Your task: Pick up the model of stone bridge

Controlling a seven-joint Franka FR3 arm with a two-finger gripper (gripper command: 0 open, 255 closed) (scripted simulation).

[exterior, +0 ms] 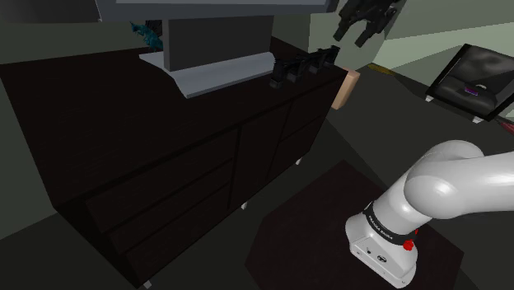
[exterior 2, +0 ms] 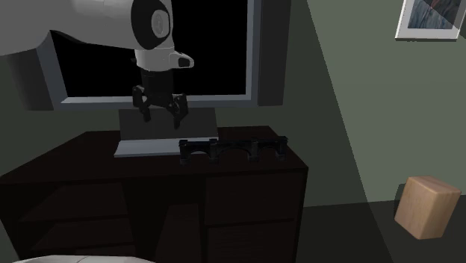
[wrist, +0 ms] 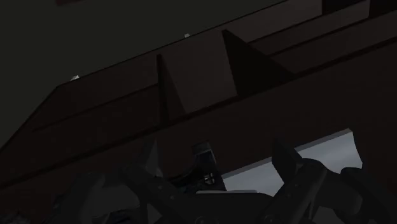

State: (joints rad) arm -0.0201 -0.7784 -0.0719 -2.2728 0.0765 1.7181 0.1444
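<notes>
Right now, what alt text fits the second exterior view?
A black gripper, open, hangs above a dark cabinet, up and left of a small dark bridge model at the cabinet's front edge. A large screen stands behind; a tan block lies at lower right.

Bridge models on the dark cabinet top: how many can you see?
1. The black arched bridge model lies on top of the dark-brown cabinet, along its front edge, just in front of the flat grey base of the monitor. Another could be hidden behind the monitor.
</notes>
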